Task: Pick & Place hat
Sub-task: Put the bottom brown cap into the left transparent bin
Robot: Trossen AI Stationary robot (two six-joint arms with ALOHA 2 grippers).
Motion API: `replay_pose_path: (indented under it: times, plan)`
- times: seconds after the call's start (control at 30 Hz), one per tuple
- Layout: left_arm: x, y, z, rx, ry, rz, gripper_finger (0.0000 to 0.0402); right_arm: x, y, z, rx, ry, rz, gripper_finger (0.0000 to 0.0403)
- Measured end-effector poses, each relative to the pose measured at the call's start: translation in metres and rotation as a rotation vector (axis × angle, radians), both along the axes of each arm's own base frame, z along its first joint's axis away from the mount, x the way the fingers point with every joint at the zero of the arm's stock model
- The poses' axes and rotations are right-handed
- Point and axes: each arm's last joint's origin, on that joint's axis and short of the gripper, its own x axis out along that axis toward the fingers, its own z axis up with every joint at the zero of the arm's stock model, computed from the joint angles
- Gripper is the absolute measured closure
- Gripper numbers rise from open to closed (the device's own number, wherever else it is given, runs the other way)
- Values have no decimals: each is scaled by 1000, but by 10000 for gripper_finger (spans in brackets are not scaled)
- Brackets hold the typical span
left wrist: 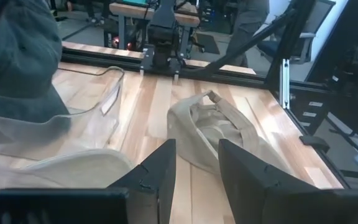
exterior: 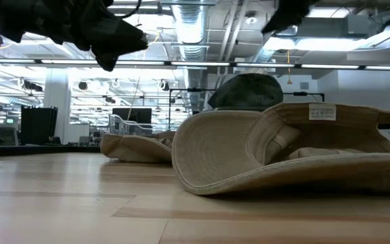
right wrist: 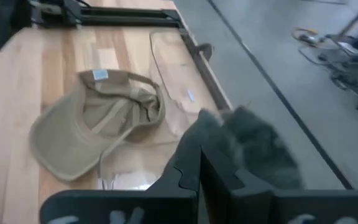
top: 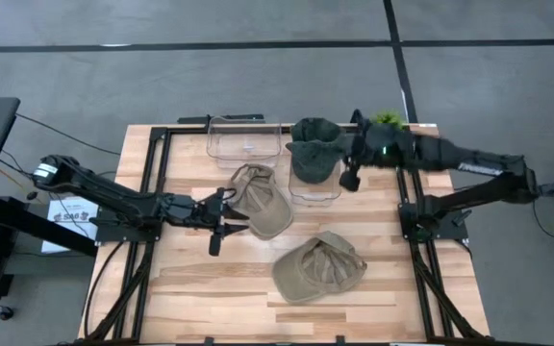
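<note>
Hat [top: 315, 144], dark green, in a clear bin [top: 314, 183] below the shut right tool [top: 350, 179]; left tool [top: 221, 227] hovers open, empty

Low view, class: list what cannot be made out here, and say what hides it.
- Dark green fabric hat: only its crown shows, behind the khaki cap.
- Clear plastic bins: mostly hidden behind both tan caps.
- Second tan cap: partly hidden.
- Both grippers: cut off by the top edge.
</note>
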Motion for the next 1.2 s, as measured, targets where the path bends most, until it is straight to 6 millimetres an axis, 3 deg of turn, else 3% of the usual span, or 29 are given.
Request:
replay_pose_path:
  times: [0.23,0.43,0.8,1.2]
  plan:
    - [10,-3,-16,-25,46,8,284,-8,45,-67,80,-12,-72,403]
    - [19,-5,-29,-62,63,17,284,-6,81,-106,153,-26,-84,403]
    - [38,-17,-61,-216,45,21,284,6,152,-149,161,-84,-84,403]
    - [66,-55,-73,-304,16,-66,284,-18,210,-173,234,-184,-59,403]
